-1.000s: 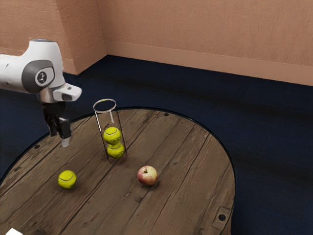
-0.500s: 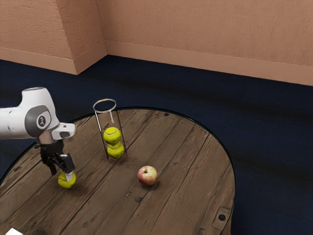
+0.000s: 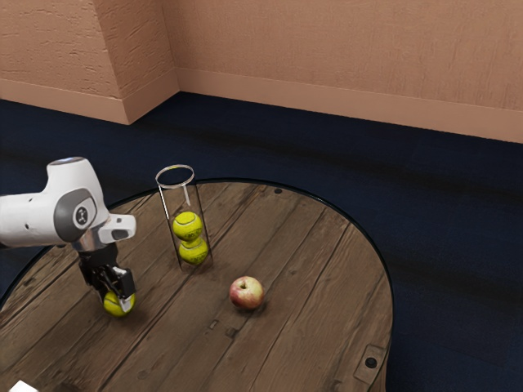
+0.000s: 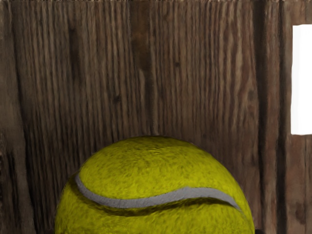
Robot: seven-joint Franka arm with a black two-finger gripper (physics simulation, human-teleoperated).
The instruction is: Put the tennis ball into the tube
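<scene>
Over the round wooden table, a white arm leaned in from the exterior view's left, and the step looked to be the grasp. It called for a steady arm and a straight rise, with enough height afterwards to clear the rim of the tube, which stood upright nearby. The claw was down at the loose ball; from where I stood, I could not tell whether it was wide or had closed. It needed to sit centered and squeeze evenly across the ball's widest part, since an off-center pinch might have sent it rolling. That ball was low at the tabletop, outside the tube.

Counted by size: one table, one arm, one tube, one claw, one apple and three balls. Two of those balls, the upper and the lower, were stacked inside the tube, with room above them, I judged, for the third.
</scene>
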